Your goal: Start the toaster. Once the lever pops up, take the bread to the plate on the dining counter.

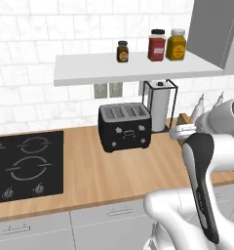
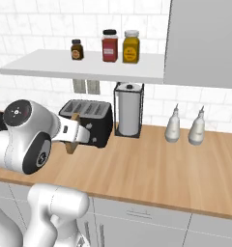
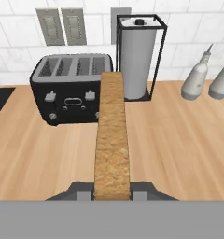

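**Toast in hand, clear of the toaster**

Left of centre, the black toaster (image 3: 72,88) sits on the wood counter (image 3: 179,140), white front marks unreadable. At centre, the gripper (image 3: 112,193) pinches the bread (image 3: 112,144) edge-on. Three shelf jars (image 1: 157,45), labels illegible, upper right.

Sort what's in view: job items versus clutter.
Job: toaster; bread, clamped edge-on in the gripper.
Clutter: paper towel holder, three jars on the shelf, two bottles, stove.
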